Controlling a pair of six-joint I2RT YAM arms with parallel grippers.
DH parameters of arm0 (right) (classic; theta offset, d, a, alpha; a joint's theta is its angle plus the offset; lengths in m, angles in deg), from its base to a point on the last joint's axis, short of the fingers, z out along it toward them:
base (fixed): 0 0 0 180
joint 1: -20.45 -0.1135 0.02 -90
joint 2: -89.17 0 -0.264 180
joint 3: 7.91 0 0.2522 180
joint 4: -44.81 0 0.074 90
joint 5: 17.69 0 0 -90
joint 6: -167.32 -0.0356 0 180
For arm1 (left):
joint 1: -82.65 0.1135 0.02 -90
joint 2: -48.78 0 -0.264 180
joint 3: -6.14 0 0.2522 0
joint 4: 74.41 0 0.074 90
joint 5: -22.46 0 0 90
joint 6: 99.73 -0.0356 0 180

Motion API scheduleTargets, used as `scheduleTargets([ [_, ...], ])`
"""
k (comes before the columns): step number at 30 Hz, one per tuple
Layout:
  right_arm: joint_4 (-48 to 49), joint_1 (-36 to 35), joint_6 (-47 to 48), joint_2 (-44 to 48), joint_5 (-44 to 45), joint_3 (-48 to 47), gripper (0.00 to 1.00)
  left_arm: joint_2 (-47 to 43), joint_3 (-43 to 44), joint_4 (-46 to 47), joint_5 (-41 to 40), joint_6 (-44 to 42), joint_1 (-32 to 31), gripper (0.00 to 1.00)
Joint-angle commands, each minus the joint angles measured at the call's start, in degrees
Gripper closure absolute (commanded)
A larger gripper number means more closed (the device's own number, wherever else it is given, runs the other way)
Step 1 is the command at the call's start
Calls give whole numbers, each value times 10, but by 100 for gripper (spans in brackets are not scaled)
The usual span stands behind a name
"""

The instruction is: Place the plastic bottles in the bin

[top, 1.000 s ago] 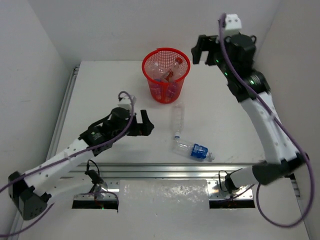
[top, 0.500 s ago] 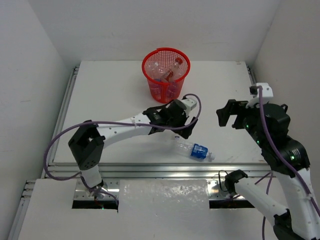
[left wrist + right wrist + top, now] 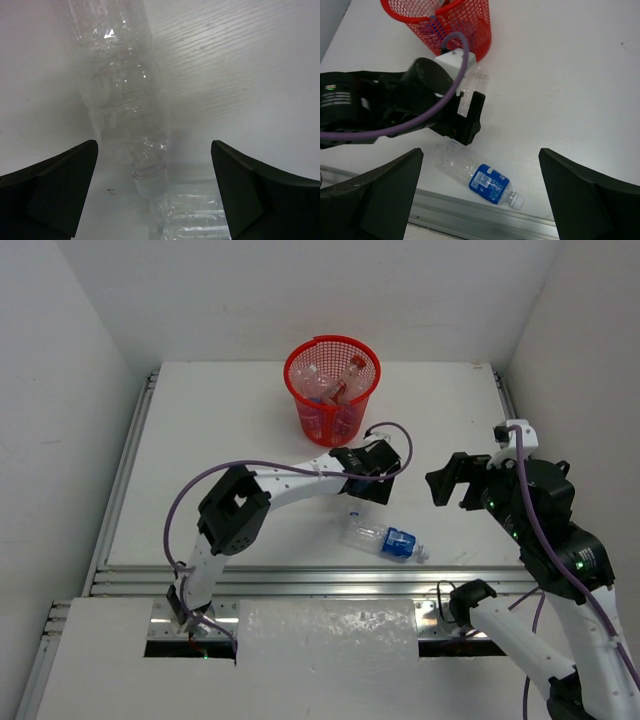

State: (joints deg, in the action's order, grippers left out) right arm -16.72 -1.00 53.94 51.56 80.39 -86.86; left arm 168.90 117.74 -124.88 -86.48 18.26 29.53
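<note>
The bin (image 3: pixel 332 390) is a red mesh basket at the back of the table, with several plastic bottles (image 3: pixel 338 388) inside. An unlabelled clear bottle (image 3: pixel 122 100) lies on the table, its white cap (image 3: pixel 148 186) pointing to the front. My left gripper (image 3: pixel 155 195) hangs open low over it, one finger on each side of the neck and clear of it. A blue-labelled bottle (image 3: pixel 385 539) lies near the front rail. My right gripper (image 3: pixel 480 200) is open and empty, high above and to the right of the blue-labelled bottle (image 3: pixel 489 183).
A metal rail (image 3: pixel 300 580) runs along the table's front edge just past the blue-labelled bottle. White walls close in the left, back and right sides. My left arm (image 3: pixel 280 485) stretches across the middle of the table.
My left arm swung from the near left out over the unlabelled bottle and lowered onto it. My right arm came down from beside the bin to the right side.
</note>
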Motion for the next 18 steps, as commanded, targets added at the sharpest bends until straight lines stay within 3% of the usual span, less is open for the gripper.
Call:
scheduleTargets([
  [1, 58, 2, -14, 15, -31, 14, 1, 13, 8, -13, -26, 40, 20, 7],
  [5, 75, 2, -15, 26, -51, 29, 1, 17, -24, 42, 0, 30, 34, 8],
  [10, 101, 2, -21, 38, -67, 63, 1, 40, -38, 109, 43, 7, 46, 31],
  [13, 109, 2, -24, 44, -65, 76, 1, 55, -21, 114, 69, 2, 56, 59],
  [14, 109, 2, -25, 46, -63, 79, 1, 57, -14, 111, 73, -5, 57, 76],
  [17, 114, 2, -27, 48, -55, 91, 1, 32, 7, 128, 117, -33, 52, 89],
  [18, 116, 1, -27, 47, -48, 95, 1, 23, 9, 136, 131, -41, 50, 89],
])
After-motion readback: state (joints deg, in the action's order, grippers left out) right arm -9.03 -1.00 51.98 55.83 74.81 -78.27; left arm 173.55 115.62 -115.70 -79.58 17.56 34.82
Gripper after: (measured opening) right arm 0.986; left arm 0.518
